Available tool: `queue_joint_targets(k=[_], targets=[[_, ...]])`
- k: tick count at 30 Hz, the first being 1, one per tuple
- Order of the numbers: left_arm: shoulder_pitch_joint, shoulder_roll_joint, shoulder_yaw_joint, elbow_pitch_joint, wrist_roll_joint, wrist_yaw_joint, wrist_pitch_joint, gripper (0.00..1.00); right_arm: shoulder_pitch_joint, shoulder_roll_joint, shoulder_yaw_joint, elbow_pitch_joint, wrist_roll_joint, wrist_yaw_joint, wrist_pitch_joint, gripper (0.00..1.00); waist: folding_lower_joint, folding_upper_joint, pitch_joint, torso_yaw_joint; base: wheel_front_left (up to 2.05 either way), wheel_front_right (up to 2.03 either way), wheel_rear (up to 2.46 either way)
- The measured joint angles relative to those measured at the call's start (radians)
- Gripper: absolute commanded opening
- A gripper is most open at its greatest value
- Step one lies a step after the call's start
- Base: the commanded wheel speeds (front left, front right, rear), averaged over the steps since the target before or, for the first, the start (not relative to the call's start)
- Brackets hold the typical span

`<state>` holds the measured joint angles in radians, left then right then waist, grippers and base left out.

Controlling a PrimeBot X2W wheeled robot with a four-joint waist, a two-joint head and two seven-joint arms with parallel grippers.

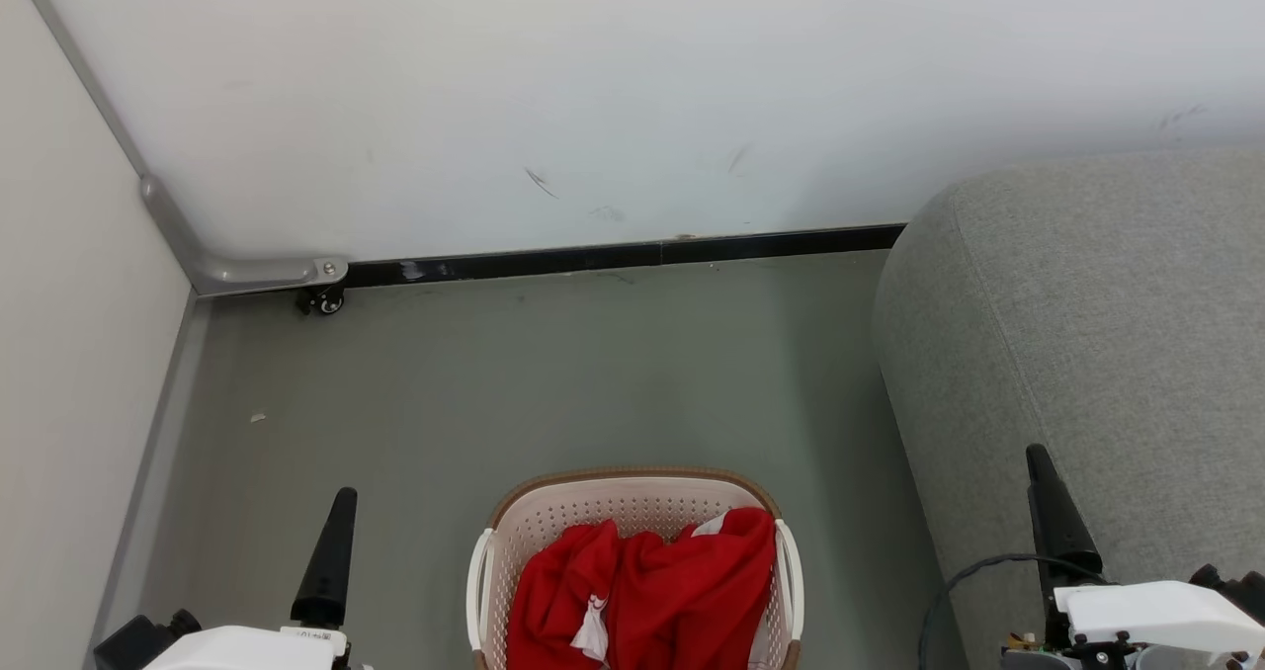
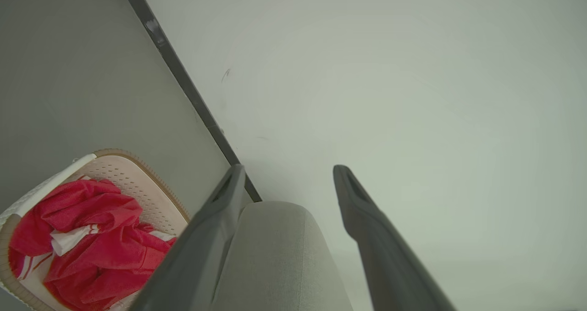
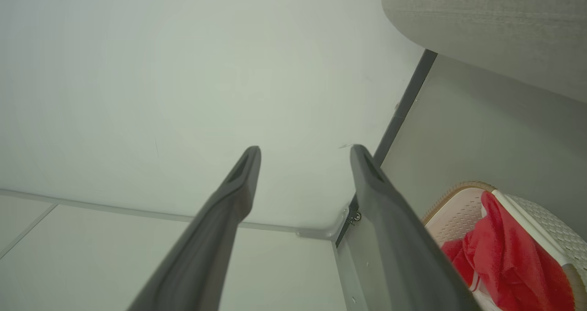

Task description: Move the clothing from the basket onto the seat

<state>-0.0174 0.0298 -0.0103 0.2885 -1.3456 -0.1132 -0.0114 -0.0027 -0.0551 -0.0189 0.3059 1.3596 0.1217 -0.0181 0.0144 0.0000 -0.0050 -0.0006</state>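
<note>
Because clothing (image 1: 652, 591) lies tangled: one pinch may drag both garments together, or catch cloth on basket (image 1: 632, 500) wall holes and tip it.
Seat (image 1: 1087, 334): right of basket, higher; trailing cloth could slip off its rounded edge.
Clothing look: soft red heap, white panel with red stripes showing, crumpled.
Clothing place: inside basket, near centre, on floor (image 1: 593, 383).
Left gripper (image 2: 289, 169): jaws wide, empty.
Right gripper (image 3: 305, 150): jaws wide, empty.

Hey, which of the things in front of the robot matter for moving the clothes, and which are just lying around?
For the job: red clothing, basket, grey seat.
Just lying about: small wheel, metal rail, pale scrap.
</note>
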Motion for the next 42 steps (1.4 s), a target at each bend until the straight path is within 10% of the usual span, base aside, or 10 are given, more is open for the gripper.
queue_joint_targets(k=[13,29,42], targets=[[-0.003,0.026,-0.037,-0.034,0.248,0.013,-0.044,1.0,-0.018,-0.018,0.029,0.01,-0.194,0.0,-0.045,1.0,0.0028,0.0,-0.002,0.001,0.0,0.0,0.0],[-0.004,0.047,-0.123,-0.088,0.608,0.052,-0.102,1.0,-0.024,-0.023,0.055,0.023,-0.482,0.001,-0.098,1.0,-0.01,0.0,0.014,0.002,0.0,0.0,0.0],[-0.003,0.06,-0.19,-0.102,0.875,0.088,-0.149,1.0,-0.043,-0.015,0.058,0.047,-0.704,0.001,-0.142,1.0,-0.013,0.0,0.024,0.002,0.0,0.0,0.0]])
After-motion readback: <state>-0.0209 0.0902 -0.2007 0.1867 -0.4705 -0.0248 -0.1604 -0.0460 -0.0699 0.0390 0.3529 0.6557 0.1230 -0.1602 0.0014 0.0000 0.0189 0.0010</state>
